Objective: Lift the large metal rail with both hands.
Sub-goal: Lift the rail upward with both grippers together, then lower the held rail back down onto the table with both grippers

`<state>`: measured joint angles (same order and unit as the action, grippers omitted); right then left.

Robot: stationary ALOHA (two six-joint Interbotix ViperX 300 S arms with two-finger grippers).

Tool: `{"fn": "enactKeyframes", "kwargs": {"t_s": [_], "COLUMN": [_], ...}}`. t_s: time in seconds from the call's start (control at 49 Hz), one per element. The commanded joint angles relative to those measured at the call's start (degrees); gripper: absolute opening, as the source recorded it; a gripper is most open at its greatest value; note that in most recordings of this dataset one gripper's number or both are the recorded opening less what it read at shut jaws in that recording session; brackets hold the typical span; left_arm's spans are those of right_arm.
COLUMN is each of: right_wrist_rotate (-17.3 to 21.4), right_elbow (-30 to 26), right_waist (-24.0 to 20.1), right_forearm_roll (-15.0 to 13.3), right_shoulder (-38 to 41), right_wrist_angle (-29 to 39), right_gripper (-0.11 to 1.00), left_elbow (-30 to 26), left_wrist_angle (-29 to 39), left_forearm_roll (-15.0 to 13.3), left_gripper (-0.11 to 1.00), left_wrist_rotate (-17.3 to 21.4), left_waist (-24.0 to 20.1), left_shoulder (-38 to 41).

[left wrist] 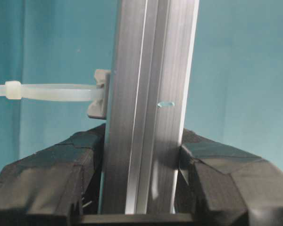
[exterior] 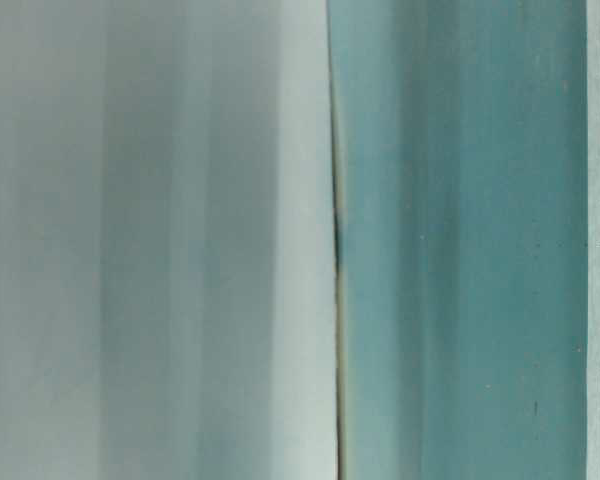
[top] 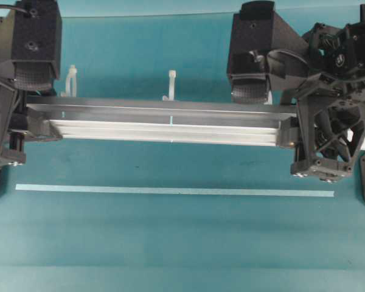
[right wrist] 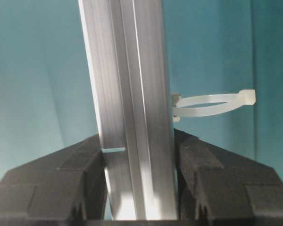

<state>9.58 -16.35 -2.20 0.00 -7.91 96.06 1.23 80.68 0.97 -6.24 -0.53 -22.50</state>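
The large metal rail is a long silver grooved bar lying left to right across the overhead view. My left gripper is shut on its left end. In the left wrist view the rail runs up between the two black fingers, which press both its sides. My right gripper is shut on the right end, and the rail is likewise clamped between its fingers. White cable ties stick out from the rail's far edge. The teal mat behind the rail looks blurred in both wrist views.
A thin pale tape strip lies on the teal mat in front of the rail, parallel to it. In the table-level view a blurred pale grey surface fills the left half; the tape strip shows at the right edge.
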Motion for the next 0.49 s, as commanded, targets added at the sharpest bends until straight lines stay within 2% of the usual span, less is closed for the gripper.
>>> {"fn": "enactKeyframes", "kwargs": {"t_s": [0.0,0.225,0.47], "right_wrist_rotate": [0.9,0.7,-2.3], "right_elbow": [-1.8,-0.4,8.2], "right_waist": [-0.4,-0.4,-0.4], "right_forearm_roll": [-0.1,-0.1,0.0], "right_shoulder": [-0.4,-0.3,-0.4], "right_wrist_angle": [-1.0,-1.2,-4.7], "right_gripper": [0.38,0.38,0.38], "left_elbow": [-2.3,-0.8,6.7], "left_wrist_angle": [-1.2,-3.0,-10.7], "left_forearm_roll": [0.3,0.5,0.9], "left_gripper": [0.36,0.36,0.36], "left_wrist_rotate": [-2.3,-1.4,-1.2], "left_waist": [-0.7,-0.7,-1.1], "left_shoulder": [0.4,0.3,-0.4]}}
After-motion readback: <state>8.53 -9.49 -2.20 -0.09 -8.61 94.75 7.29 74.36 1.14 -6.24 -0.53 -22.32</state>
